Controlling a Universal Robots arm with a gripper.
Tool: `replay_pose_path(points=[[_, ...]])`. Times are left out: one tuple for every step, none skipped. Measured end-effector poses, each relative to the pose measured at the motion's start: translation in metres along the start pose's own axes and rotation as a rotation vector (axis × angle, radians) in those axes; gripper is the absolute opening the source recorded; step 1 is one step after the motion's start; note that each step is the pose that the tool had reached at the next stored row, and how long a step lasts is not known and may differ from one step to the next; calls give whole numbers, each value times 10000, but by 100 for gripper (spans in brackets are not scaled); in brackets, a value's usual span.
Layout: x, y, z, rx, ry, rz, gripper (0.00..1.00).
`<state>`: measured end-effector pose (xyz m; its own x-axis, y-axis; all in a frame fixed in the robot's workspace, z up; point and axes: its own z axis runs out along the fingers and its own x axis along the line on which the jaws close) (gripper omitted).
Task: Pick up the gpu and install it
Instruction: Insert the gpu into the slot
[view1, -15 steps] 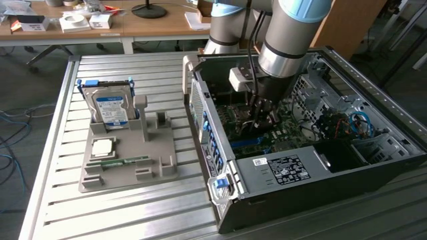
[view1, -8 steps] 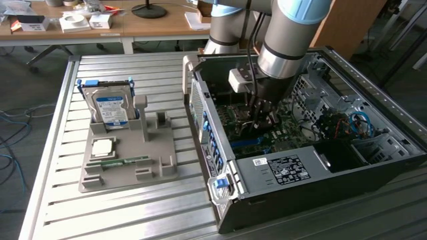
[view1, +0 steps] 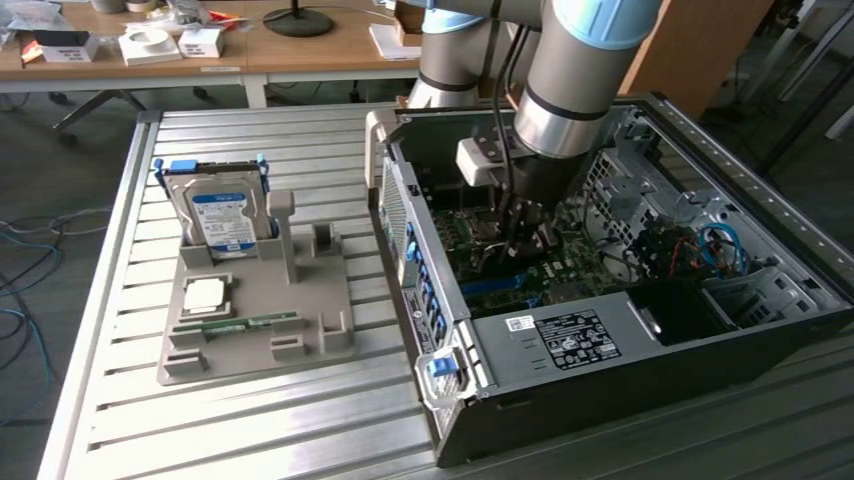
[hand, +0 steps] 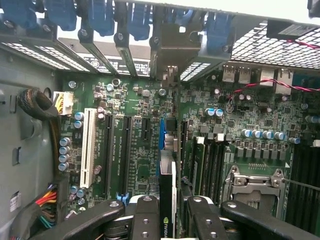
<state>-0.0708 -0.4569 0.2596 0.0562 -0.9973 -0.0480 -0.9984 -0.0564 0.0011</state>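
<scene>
gripper (hand: 172, 204) clamped on gpu (hand: 167, 177), card edge-on and upright over motherboard (hand: 140, 110), all inside open pc case (view1: 587, 345), hard drive (view1: 220, 220) standing in grey holder (view1: 254, 350) on worktop (view1: 267, 425) beside case

Identify the gpu (hand: 167, 195) by its black edge and green logo. Your motherboard (hand: 240, 110) is green, with one white slot (hand: 88, 147) among black ones. The hard drive (view1: 220, 215) is silver with a blue-white label; its tray (view1: 240, 355) is grey.
</scene>
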Motion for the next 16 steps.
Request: replay_pose_path(points=[[0,1,0,-1,1,7,26],[0,1,1,0,2,20,26],[0,1,1,0,2,33,26],[0,1,1,0,2,36,26],[0,1,1,1,2,41,26],[0,1,1,2,1,50,26],[0,1,1,2,1,64,26],[1,0,2,4,0,75,26],[1,1,2,4,-1,85,26],[2,1,2,5,-1,90,26],[3,1,1,4,1,91,26],[4,1,2,4,0,92,26],[4,1,2,4,0,91,26],[5,1,2,4,0,93,26],[6,1,1,4,0,95,26],[8,1,1,4,1,96,26]])
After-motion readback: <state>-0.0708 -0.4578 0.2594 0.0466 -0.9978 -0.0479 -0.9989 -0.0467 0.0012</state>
